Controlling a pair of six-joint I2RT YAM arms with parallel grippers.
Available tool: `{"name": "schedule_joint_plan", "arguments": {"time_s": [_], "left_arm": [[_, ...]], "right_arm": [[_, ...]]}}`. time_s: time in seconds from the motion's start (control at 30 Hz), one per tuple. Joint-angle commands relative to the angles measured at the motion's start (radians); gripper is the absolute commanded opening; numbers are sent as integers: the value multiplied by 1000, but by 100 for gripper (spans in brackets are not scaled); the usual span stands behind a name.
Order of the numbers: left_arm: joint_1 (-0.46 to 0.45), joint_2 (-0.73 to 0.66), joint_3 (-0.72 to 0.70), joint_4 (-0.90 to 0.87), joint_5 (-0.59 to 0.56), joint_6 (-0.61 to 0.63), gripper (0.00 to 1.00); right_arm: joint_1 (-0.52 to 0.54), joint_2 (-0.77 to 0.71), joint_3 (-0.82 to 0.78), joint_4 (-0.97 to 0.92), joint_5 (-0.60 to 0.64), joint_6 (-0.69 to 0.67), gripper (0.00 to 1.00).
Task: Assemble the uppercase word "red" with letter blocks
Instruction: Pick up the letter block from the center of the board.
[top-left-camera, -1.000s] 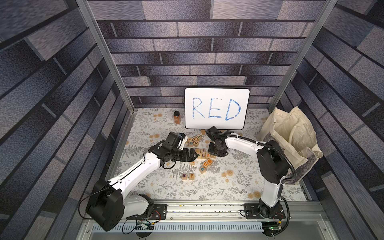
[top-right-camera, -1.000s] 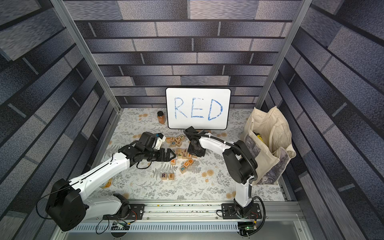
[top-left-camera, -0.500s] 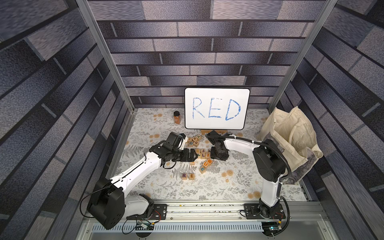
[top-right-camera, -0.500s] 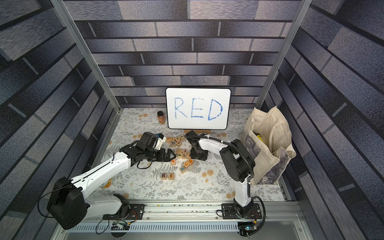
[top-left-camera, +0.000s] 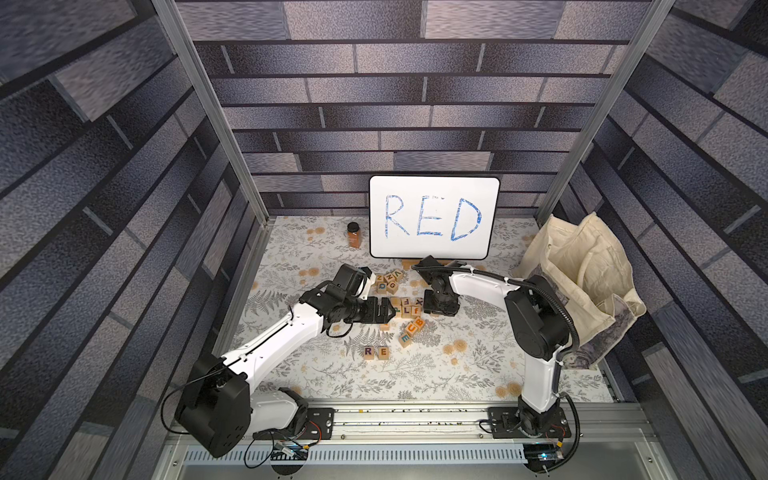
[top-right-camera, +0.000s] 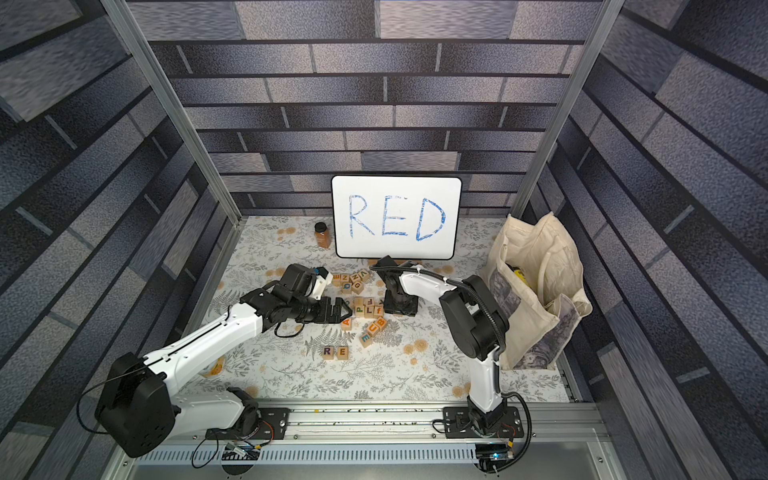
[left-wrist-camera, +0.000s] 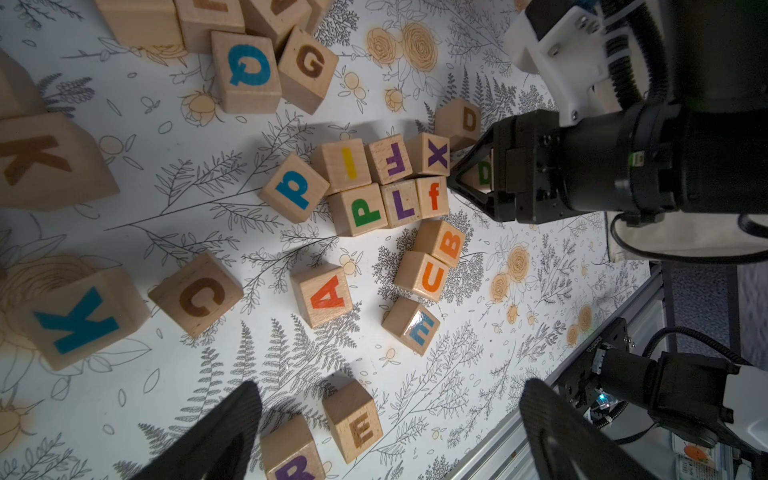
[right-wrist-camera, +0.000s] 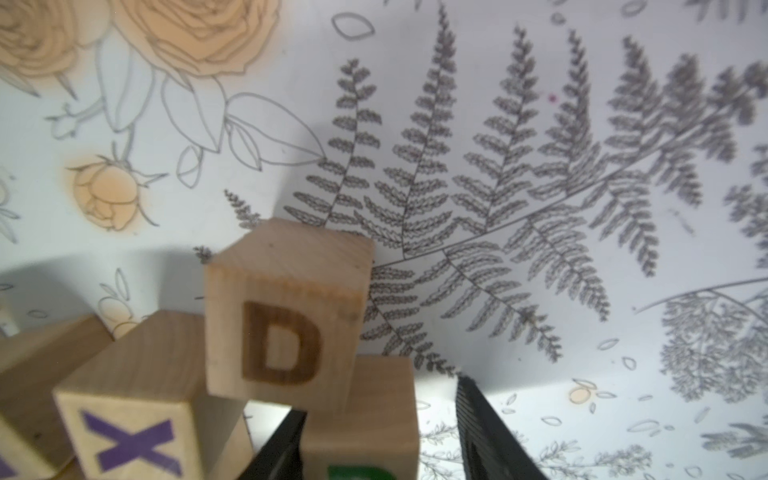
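Evidently the word is two thirds built. In both top views the small pale wooden purple R cube and the matching brown E cube sit touching, side by side, between the loose heap of cubes at the middle of the flower-printed worktop and its front edge. The step in hand looks like fetching the last letter. The black right gripper points down at the side of the heap nearer the worktop's right edge, and what it covers is hidden here. The black left gripper hovers at the heap's opposite side.

From the left wrist, that arm's own fingers are spread wide with nothing between them, above the R and E pair. Across the heap, the right gripper straddles the pale wooden green D cube, which rests on the worktop just beside a purple X cube and an orange lowercase f cube.

From the right wrist, the green D cube sits between two black fingers. One lies against its side, while the other stands off with a strip of worktop showing, so the jaws are apart around it, not clamped. A brown D cube crowds close against it.

Next, I judge, the jaws must close squarely and lift straight up so the neighbours are not dragged. The D then goes against the E's free side, letter up.
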Motion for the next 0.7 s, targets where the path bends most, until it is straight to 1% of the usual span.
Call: {"name": "schedule_joint_plan", "arguments": {"time_s": [0.0,0.13,0.23,0.33,0.4,0.67], "left_arm": [[5,8,26,-8,14,15,100],[5,8,26,-6,12,12,100],[3,8,25,-3,10,6,100],[-2,8,24,1,6,1,100],[-6,10,25,4,5,-2,100],[-34,13,24,13,-10,-12,100]], "right_arm": [[-11,18,28,-31,15,-36,47],[-15,25,34,-34,10,-45,42],[-15,20,36,-35,10,-47,34],[-15,10,36,-42,18,-50,21],[-15,-1,36,-47,22,-55,16],[-15,-62,18,-55,20,-60,16]]}}
